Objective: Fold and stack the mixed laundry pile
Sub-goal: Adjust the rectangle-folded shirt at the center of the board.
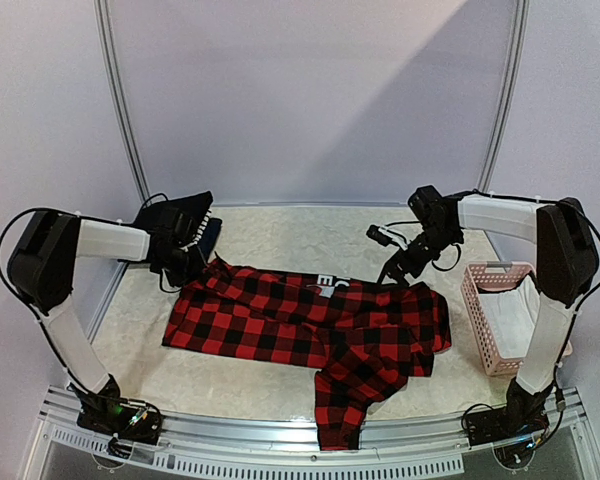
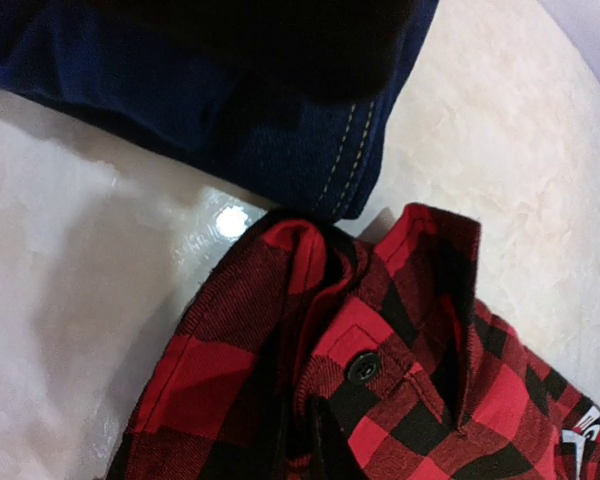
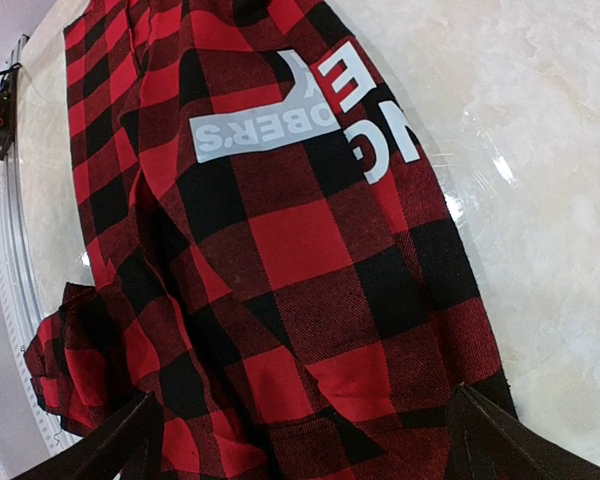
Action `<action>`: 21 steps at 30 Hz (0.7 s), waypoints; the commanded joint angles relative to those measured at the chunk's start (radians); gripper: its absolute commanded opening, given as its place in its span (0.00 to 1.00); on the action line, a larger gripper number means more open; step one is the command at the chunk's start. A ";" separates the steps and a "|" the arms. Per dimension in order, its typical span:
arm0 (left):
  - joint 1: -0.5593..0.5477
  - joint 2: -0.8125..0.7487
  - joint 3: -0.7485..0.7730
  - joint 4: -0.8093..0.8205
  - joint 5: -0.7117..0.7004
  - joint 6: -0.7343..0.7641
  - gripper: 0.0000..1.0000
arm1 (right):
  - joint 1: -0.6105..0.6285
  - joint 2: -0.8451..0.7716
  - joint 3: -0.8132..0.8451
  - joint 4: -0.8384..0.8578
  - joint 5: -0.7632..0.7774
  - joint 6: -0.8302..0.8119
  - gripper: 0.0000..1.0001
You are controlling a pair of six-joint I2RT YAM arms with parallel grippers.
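My right gripper (image 3: 305, 425) is spread wide, with the plaid shirt (image 1: 310, 325) directly beneath it. The left gripper (image 1: 187, 262) sits at the collar, navy clothes (image 2: 230, 100) just beyond. It's pinching the shirt.

The plaid shirt (image 3: 310, 250) carries print. In the right wrist view a pale grey band (image 3: 265, 132) reads "…OBER'S", upside down. The larger white letters (image 3: 380, 120) just beside it are cut by folds — perhaps E, Y, N, C. In the other views the print is too small to read.
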 commanded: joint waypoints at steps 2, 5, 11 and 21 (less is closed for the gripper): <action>0.000 -0.081 -0.003 -0.062 -0.058 0.043 0.04 | 0.004 0.015 0.007 -0.013 -0.004 -0.009 0.99; -0.012 -0.105 0.000 -0.084 -0.065 0.051 0.00 | 0.005 0.017 0.007 -0.014 -0.004 -0.009 0.99; -0.050 -0.143 -0.006 -0.153 -0.062 0.037 0.00 | 0.005 0.017 0.006 -0.016 -0.004 -0.012 0.99; -0.071 -0.255 -0.047 -0.264 -0.012 0.008 0.00 | 0.005 0.042 0.008 -0.017 0.003 -0.016 0.99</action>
